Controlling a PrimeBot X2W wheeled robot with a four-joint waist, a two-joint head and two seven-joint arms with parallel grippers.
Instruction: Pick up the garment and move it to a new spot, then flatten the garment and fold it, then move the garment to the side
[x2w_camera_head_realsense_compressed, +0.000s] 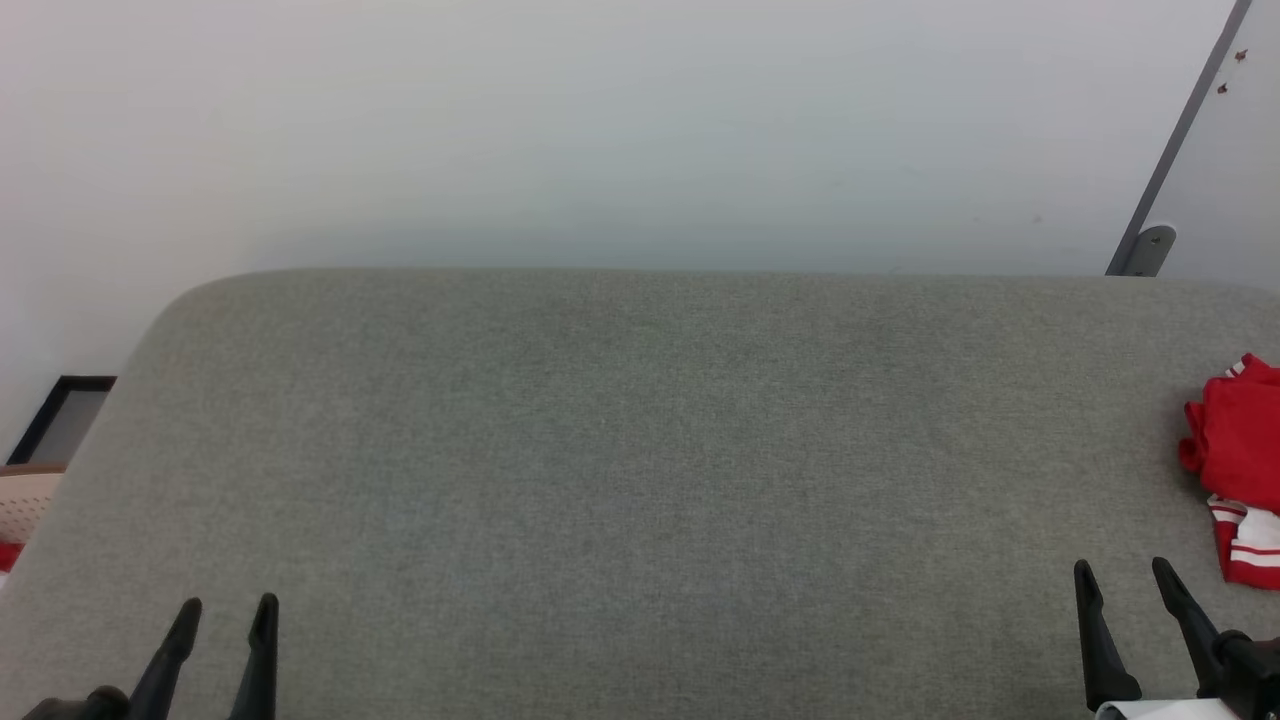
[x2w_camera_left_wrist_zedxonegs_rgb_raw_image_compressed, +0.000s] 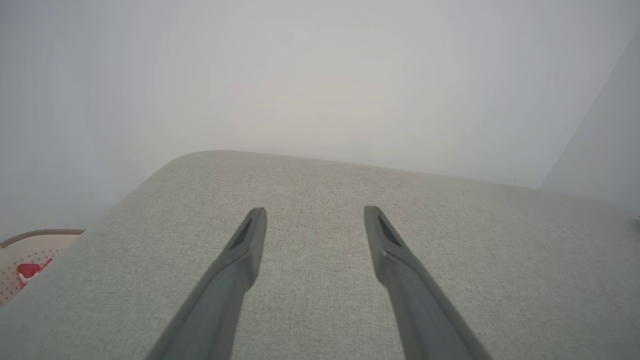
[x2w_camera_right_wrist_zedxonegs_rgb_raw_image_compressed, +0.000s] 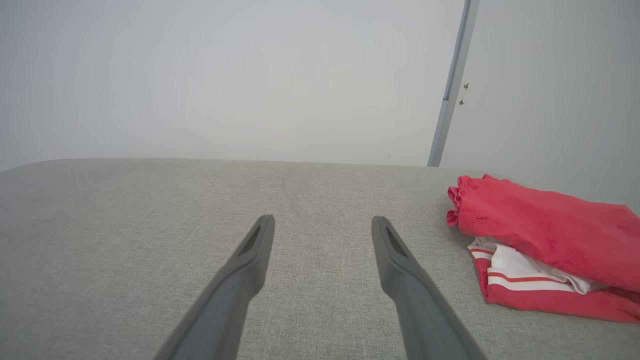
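1. While the grey fabric worktop (x2w_camera_head_realsense_compressed: 640, 450) stretches wide before the robot, the red jersey (x2w_camera_head_realsense_compressed: 1235, 440) lies folded at its far right edge.
2. Near it the right gripper (x2w_camera_head_realsense_compressed: 1121, 566) hovers, fingers apart. The left gripper (x2w_camera_head_realsense_compressed: 229, 603), also apart, holds nothing.
3. Risk: pinching a single layer could drag the jersey off that edge. The beige basket (x2w_camera_head_realsense_compressed: 25, 500) holds lookalike red cloth (x2w_camera_left_wrist_zedxonegs_rgb_raw_image_compressed: 27, 272).

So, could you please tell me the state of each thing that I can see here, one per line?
garment: lying folded on the grey surface, near its right end, not held.
left end effector: open, empty.
right end effector: open, empty, apart from the garment.
basket: beside the surface's left end, with a red cloth inside.
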